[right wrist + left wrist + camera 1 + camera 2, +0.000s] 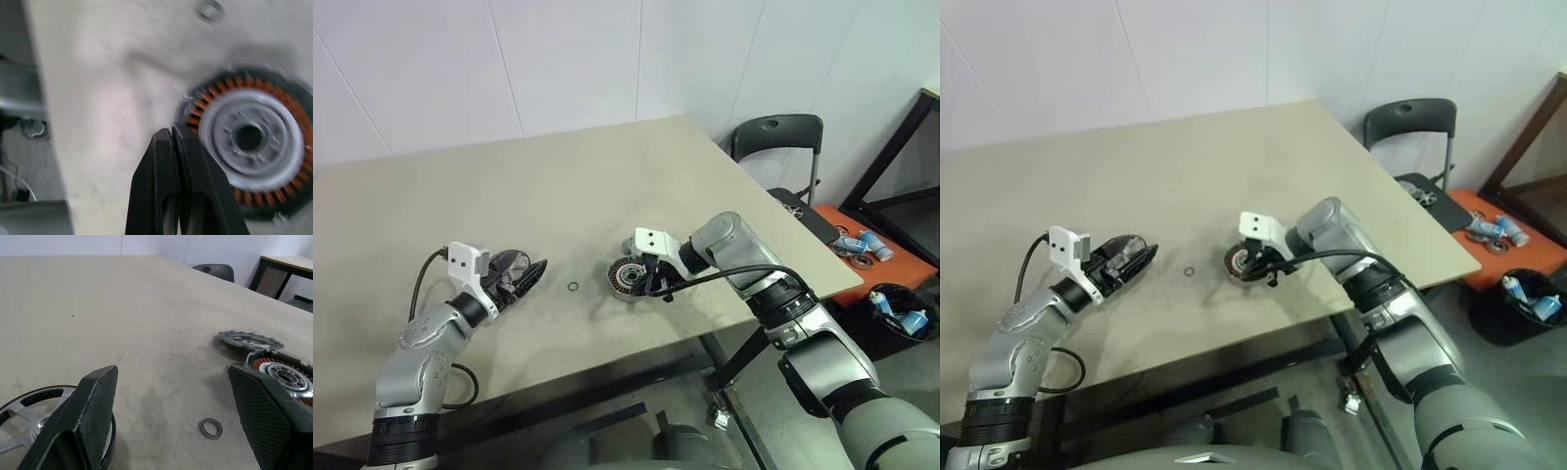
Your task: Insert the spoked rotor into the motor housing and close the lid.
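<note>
head views look down over the table (558,186); wrist views sit close, sharing the motor housing (249,139), perhaps blurred.

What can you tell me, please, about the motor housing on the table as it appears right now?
The motor housing is a round, flat metal disc lying face up on the beige table, near its front edge. A ring of copper-coloured windings runs inside a dark outer rim, around a pale grey hub with a dark centre hole. The right gripper, fingers shut, hangs just over its rim; whether they touch cannot be told. A small black ring lies apart from it on the table, towards the left gripper.
</note>
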You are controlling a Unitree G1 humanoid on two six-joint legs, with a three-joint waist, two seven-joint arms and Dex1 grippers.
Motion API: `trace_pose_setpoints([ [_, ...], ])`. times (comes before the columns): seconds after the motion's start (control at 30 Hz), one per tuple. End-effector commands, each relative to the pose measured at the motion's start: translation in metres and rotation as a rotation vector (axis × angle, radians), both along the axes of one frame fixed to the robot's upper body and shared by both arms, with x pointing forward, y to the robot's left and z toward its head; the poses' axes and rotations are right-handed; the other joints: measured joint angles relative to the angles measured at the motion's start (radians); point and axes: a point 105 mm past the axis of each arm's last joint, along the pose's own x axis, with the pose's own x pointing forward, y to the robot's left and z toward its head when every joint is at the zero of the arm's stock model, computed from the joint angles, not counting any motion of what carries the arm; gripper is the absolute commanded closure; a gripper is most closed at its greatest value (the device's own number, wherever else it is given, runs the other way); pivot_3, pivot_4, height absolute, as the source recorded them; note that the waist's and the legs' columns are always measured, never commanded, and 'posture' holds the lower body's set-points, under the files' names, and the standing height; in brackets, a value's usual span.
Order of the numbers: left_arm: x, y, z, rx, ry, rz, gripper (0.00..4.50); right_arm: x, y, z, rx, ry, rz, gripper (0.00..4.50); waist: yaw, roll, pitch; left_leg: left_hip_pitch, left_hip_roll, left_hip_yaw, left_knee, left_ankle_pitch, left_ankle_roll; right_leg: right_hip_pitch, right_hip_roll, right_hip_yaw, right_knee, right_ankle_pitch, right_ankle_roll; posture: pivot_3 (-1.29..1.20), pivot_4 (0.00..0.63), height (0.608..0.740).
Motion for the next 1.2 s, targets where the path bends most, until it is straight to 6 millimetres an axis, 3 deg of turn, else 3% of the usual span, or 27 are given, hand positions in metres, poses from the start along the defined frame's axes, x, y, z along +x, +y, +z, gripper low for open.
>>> trace_pose_setpoints([
  [0.03,0.002,-0.001,0.012,0.011,-0.053,-0.007,0.68,0.003,0.004,0.012,0.006,-0.082,0.074,4.45,0.0,0.0,0.0,0.0,0.0,0.0,0.0,0.0,0.0,0.0,0.0,0.0,0.0,0.0,0.0,0.0,0.0,0.74],
  [0.23,0.003,0.001,0.012,0.013,-0.054,-0.003,0.68,0.001,0.001,0.006,-0.026,-0.132,0.167,4.45,0.0,0.0,0.0,0.001,0.0,0.0,0.001,0.0,0.0,0.001,0.0,0.0,0.0,0.0,0.0,0.0,0.0,0.74],
  [0.4,0.003,0.0,0.013,0.012,-0.056,-0.008,0.68,-0.008,0.013,0.039,0.143,-0.078,0.184,4.45,0.001,0.0,0.0,0.001,0.001,0.0,0.001,0.0,0.0,0.001,0.001,0.0,0.0,0.0,0.0,0.0,0.0,0.74],
  [0.5,0.004,-0.002,0.014,0.006,-0.058,-0.021,0.68,0.0,0.02,0.057,0.249,-0.126,0.11,3.84,0.001,0.0,0.0,0.001,0.001,0.0,0.001,0.0,0.0,0.001,0.001,0.0,0.001,0.0,0.0,0.0,0.0,0.74],
  [0.63,0.007,-0.004,0.019,-0.013,-0.065,-0.047,0.68,0.011,0.03,0.061,0.307,-0.186,-0.013,2.54,0.002,0.0,0.0,0.003,0.002,0.0,0.001,0.0,0.0,0.002,0.001,0.0,0.001,0.0,0.0,0.0,0.0,0.74],
  [0.77,0.005,-0.013,0.024,-0.035,-0.043,-0.135,0.68,0.027,0.048,0.059,0.425,-0.194,-0.235,2.54,0.0,-0.001,0.0,0.003,0.002,0.0,0.001,0.0,0.0,0.002,0.001,0.001,0.001,0.0,0.0,0.0,0.0,0.74],
  [0.87,0.0,-0.023,0.017,-0.009,0.009,-0.224,0.68,0.031,0.053,0.06,0.504,-0.152,-0.362,2.54,0.0,-0.001,0.0,0.003,0.002,0.0,0.001,0.0,0.0,0.002,0.001,0.001,0.002,0.0,0.0,0.0,0.0,0.74],
  [1.0,-0.007,-0.045,-0.013,0.147,0.102,-0.359,0.68,0.031,0.05,0.055,0.538,-0.136,-0.454,2.54,0.004,-0.001,0.0,0.002,0.001,0.0,0.001,0.0,0.0,0.003,-0.001,0.001,0.001,0.0,0.0,0.0,0.0,0.74],
  [1.2,0.009,-0.055,-0.026,0.239,0.104,-0.348,0.68,0.037,0.037,0.052,0.558,-0.145,-0.556,2.54,0.001,-0.001,0.0,0.003,0.0,0.001,0.001,0.0,0.0,0.003,0.0,0.001,0.001,0.0,0.0,0.0,0.0,0.74],
])
